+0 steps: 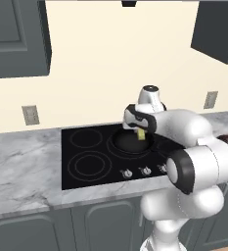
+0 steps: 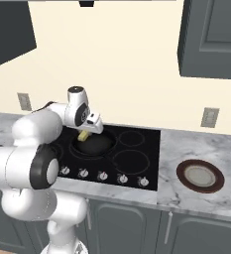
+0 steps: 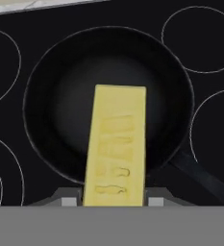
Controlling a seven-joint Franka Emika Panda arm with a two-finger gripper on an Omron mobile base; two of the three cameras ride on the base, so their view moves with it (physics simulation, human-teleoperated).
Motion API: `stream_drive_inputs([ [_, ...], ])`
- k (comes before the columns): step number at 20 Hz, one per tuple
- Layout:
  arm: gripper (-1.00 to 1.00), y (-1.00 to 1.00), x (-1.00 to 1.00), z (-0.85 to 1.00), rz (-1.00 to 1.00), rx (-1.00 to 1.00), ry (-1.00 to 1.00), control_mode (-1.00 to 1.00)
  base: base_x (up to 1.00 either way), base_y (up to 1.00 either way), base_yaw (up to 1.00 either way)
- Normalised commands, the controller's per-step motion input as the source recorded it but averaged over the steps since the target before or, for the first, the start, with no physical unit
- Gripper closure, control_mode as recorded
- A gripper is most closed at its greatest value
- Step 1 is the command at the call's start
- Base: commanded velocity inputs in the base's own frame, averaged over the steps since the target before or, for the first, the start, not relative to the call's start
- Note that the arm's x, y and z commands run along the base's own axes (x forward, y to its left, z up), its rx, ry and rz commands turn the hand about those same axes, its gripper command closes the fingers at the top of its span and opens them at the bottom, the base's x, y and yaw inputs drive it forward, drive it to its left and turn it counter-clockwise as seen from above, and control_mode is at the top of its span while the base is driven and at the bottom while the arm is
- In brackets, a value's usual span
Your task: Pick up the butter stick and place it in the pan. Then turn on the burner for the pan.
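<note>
The gripper (image 3: 114,196), closed on the butter (image 3: 116,144) above the pan (image 3: 56,110), could drop it skidding onto the rim.

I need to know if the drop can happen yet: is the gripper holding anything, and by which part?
Yes: the gripper is shut on the butter stick, clamping one end, with the rest hanging over the pan.

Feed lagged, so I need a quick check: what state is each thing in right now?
pincer: shut on the butter stick, above the pan
butter stick: held, hanging over the pan, not yet set down
pan: on its burner, nothing lying in it
burner: dark, no glow
knobs: row along the cooktop's front edge; settings too small to tell
plate: lying flat on the counter, right of the cooktop
</note>
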Motion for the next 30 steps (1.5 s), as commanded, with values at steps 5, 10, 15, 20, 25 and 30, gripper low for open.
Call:
stream_drive_inputs([
  [5, 1.00, 0.00, 0.27, -0.42, 0.02, 0.00, 0.03, -1.00, 0.00, 0.00, 0.00],
  [10, 1.00, 0.00, 0.30, -0.40, 0.03, 0.00, 0.03, -1.00, 0.00, 0.00, 0.00],
  [15, 1.00, 0.00, 0.32, -0.34, 0.03, 0.00, 0.03, -1.00, 0.00, 0.00, 0.00],
  [20, 1.00, 0.00, 0.21, -0.32, 0.02, 0.00, 0.03, -1.00, 0.00, 0.00, 0.00],
  [25, -1.00, 0.00, 0.09, -0.09, 0.00, 0.00, 0.00, -1.00, 0.00, 0.00, 0.00],
  [30, -1.00, 0.00, 0.00, 0.00, 0.00, 0.00, 0.00, -1.00, 0.00, 0.00, 0.00],
])
